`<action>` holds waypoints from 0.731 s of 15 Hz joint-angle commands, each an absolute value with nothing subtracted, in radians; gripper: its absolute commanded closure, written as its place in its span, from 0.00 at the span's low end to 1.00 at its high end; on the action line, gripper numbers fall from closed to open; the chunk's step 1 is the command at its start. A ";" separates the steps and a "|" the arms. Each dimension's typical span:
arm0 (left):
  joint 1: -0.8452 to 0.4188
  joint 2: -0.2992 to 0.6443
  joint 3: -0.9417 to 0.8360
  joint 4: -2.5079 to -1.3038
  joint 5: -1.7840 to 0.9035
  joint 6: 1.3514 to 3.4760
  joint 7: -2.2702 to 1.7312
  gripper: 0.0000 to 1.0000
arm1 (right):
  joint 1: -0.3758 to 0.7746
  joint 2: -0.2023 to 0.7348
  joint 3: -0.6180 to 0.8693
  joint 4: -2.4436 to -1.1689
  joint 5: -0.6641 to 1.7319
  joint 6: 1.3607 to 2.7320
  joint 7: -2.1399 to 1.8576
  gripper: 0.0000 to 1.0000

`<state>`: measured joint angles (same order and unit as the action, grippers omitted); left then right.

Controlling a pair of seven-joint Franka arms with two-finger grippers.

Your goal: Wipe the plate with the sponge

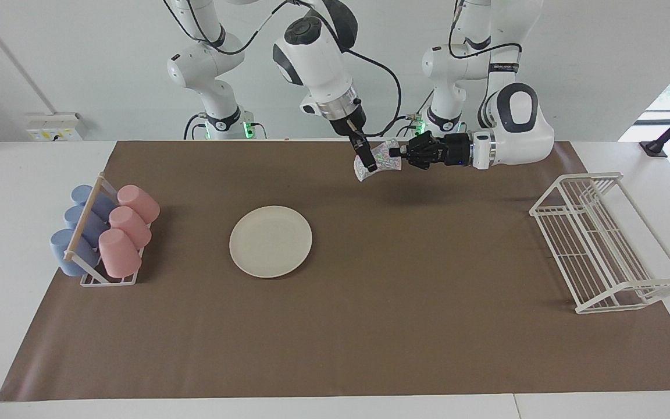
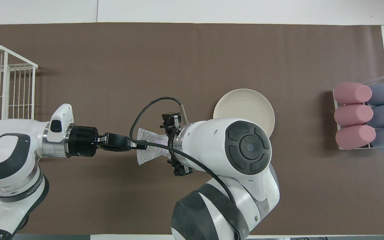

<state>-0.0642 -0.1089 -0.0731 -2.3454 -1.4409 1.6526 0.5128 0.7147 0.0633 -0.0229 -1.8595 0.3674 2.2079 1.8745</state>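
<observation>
The left gripper (image 1: 394, 153), its fingers clenched on one edge of the silvery-grey, crinkly mesh sponge (image 1: 382, 160), holds it aloft at the released right gripper (image 1: 370, 163) (light, limp stuff, likely best pinched mid-wad), well apart from the cream-white round plate (image 1: 270, 241) on the desk.

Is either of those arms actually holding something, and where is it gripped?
The left gripper pinches the silvery sponge by one edge, in the air. The right gripper is open at its other end.
</observation>
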 commanded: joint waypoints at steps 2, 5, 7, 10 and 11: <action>-0.077 -0.143 -0.064 -2.379 -1.480 1.660 0.531 1.00 | 0.715 0.048 -0.018 -1.897 0.393 2.236 1.848 0.00; -0.077 -0.143 -0.064 -2.379 -1.485 1.660 0.531 1.00 | 0.744 0.049 -0.015 -1.917 0.394 2.289 1.853 0.00; -0.077 -0.143 -0.063 -2.379 -1.485 1.658 0.531 1.00 | 0.744 0.052 -0.017 -1.916 0.396 2.295 1.850 0.42; -0.077 -0.143 -0.064 -2.379 -1.485 1.658 0.531 1.00 | 0.749 0.054 -0.017 -1.917 0.396 2.321 1.845 0.98; -0.077 -0.143 -0.064 -2.379 -1.485 1.657 0.531 1.00 | 0.747 0.054 -0.017 -1.916 0.396 2.321 1.847 1.00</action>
<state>-0.0647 -0.1101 -0.0731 -2.3464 -1.4607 1.6519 0.5137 0.7510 0.0635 -0.0214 -1.8973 0.3684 2.3003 1.8745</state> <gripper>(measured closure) 0.969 0.529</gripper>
